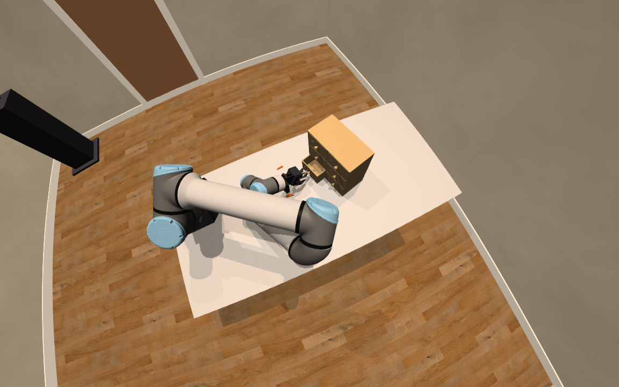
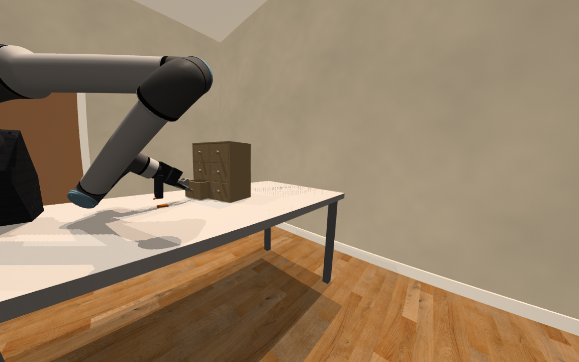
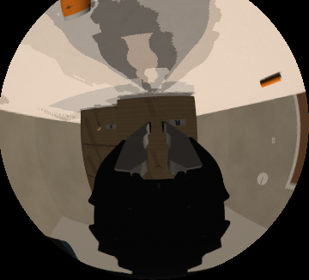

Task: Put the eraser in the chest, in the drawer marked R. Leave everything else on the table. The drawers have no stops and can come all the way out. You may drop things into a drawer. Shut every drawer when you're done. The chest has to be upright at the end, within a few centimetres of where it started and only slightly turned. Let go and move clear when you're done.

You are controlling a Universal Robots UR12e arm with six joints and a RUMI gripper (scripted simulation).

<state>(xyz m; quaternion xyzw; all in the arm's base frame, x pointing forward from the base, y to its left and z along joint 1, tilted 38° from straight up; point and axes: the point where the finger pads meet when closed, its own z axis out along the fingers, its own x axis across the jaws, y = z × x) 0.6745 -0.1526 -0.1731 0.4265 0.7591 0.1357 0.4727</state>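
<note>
The wooden chest stands upright on the white table; it also shows in the exterior view. Its bottom drawer on the arm's side is pulled partly out. My gripper is at the front of that drawer and is shut on the drawer's knob. A label R shows on the chest front just beside the fingers. Two small orange things lie on the table near the wrist, one behind it and one in front. I cannot tell which is the eraser.
In the wrist view the table is at the top, with an orange block and an orange-and-black piece. The arm's elbow hangs over the table's near side. The table's far end lies beyond the chest.
</note>
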